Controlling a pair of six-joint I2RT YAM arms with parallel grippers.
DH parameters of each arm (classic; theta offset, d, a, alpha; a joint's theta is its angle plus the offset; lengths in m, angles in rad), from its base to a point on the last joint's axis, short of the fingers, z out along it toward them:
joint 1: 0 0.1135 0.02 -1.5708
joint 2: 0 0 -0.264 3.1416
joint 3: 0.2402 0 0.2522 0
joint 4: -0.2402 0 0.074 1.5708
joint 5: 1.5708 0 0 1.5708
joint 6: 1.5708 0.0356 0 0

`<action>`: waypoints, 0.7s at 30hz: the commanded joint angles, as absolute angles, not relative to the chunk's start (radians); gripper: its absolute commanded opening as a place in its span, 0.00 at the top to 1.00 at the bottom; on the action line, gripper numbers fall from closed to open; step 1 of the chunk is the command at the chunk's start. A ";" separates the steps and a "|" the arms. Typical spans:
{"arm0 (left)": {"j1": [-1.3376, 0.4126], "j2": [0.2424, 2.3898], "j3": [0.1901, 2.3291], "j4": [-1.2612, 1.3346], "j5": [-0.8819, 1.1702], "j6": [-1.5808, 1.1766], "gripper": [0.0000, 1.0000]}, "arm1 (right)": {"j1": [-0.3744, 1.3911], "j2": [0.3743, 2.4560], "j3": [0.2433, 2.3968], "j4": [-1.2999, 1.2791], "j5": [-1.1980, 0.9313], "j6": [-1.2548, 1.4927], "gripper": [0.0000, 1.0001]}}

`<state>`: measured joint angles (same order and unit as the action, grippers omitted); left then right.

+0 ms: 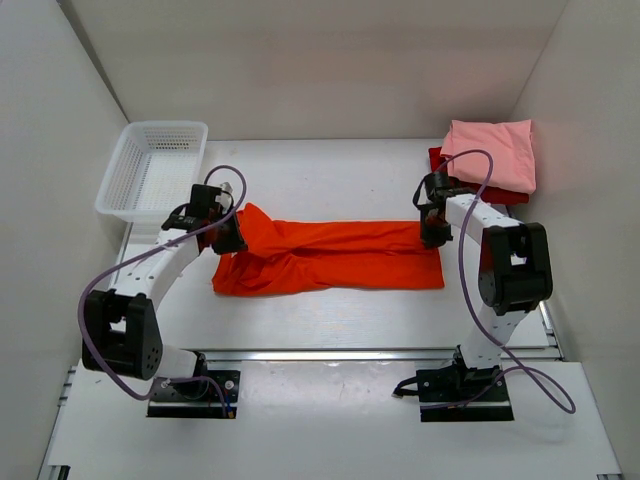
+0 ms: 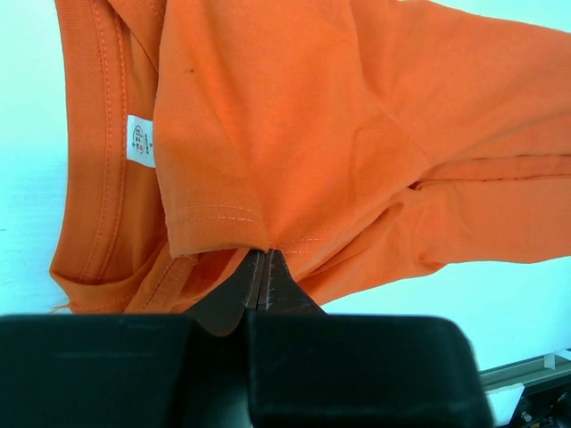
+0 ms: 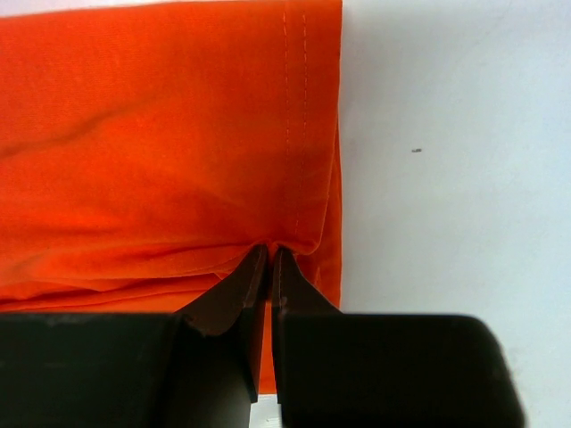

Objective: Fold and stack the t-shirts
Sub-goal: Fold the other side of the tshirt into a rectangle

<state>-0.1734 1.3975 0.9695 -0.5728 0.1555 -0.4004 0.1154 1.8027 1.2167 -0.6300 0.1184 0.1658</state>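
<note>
The bright orange t-shirt lies stretched lengthwise across the middle of the table, folded into a long strip. My left gripper is shut on its left end, pinching the hem of a sleeve beside the collar. My right gripper is shut on the shirt's right end, at the stitched bottom hem. A folded light pink t-shirt rests on a dark red t-shirt at the back right.
A white mesh basket stands at the back left, with nothing visible inside. White walls close in the table on three sides. A metal rail runs along the near edge by the arm bases.
</note>
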 commanded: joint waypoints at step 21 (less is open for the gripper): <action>-0.155 1.238 0.930 -0.574 0.141 -0.406 0.53 | 0.077 1.718 1.178 -0.630 0.149 0.179 0.77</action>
<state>-0.1593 1.3048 0.9092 -0.5983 0.1658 -0.3969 0.0849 1.7741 1.1706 -0.6338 0.1287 0.1795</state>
